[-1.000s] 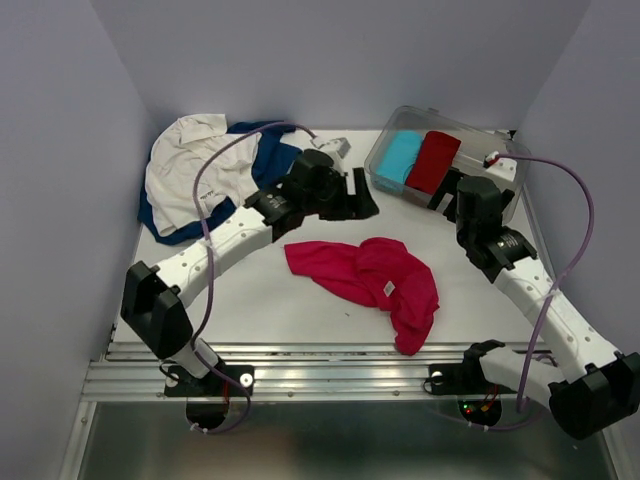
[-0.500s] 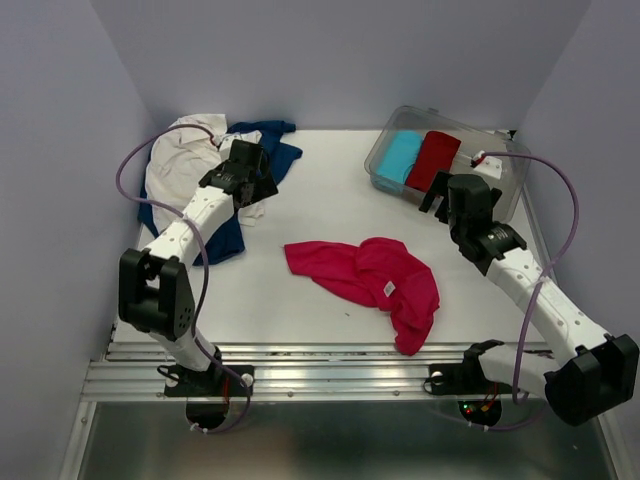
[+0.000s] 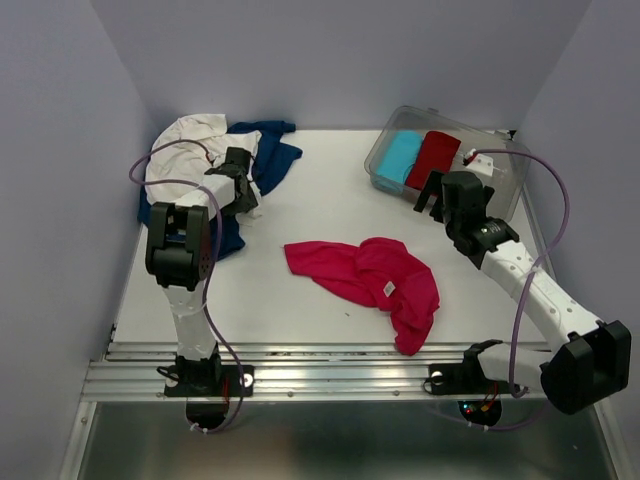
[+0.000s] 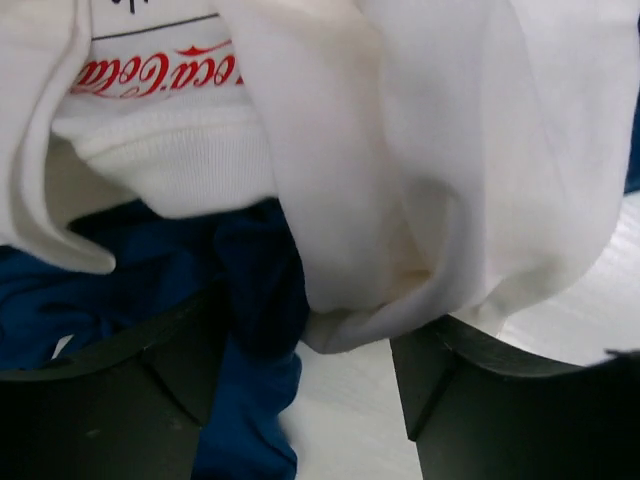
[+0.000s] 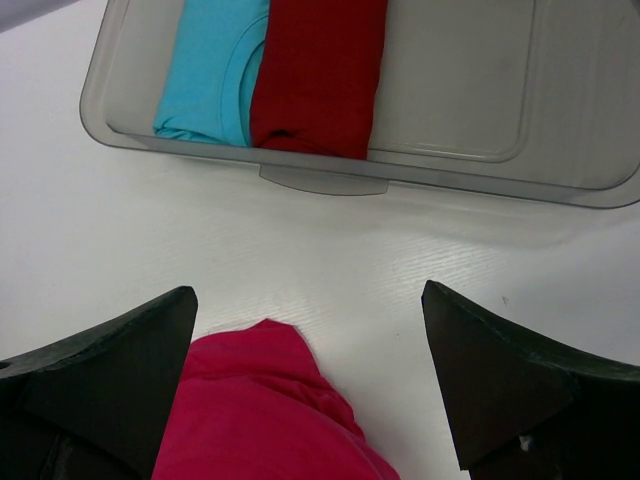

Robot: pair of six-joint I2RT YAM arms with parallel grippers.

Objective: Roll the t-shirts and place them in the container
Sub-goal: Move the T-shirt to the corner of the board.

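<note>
A bright pink-red t-shirt (image 3: 370, 278) lies crumpled in the middle of the table, its small white label (image 3: 388, 289) facing up. A cream-white t-shirt (image 3: 185, 150) and a navy t-shirt (image 3: 272, 150) are heaped at the back left. My left gripper (image 3: 244, 200) is down at that heap's right edge. In the left wrist view it (image 4: 310, 340) stands open, a fold of the white t-shirt (image 4: 450, 150) hanging between the fingers beside the navy t-shirt (image 4: 245, 300). My right gripper (image 3: 428, 195) hovers open by the bin. Below the right gripper (image 5: 308, 300), the pink-red t-shirt's edge (image 5: 260, 400) shows.
A clear plastic bin (image 3: 500, 162) at the back right holds a light-blue roll (image 3: 402, 155) and a darker red roll (image 3: 433, 160); the right wrist view shows the bin's rim (image 5: 320, 180) straight ahead. Purple walls close in the left, back and right sides.
My left arm has swung from the back middle of the table to the white and navy heap and folded back on itself. My right gripper has shifted slightly to the left and down.
</note>
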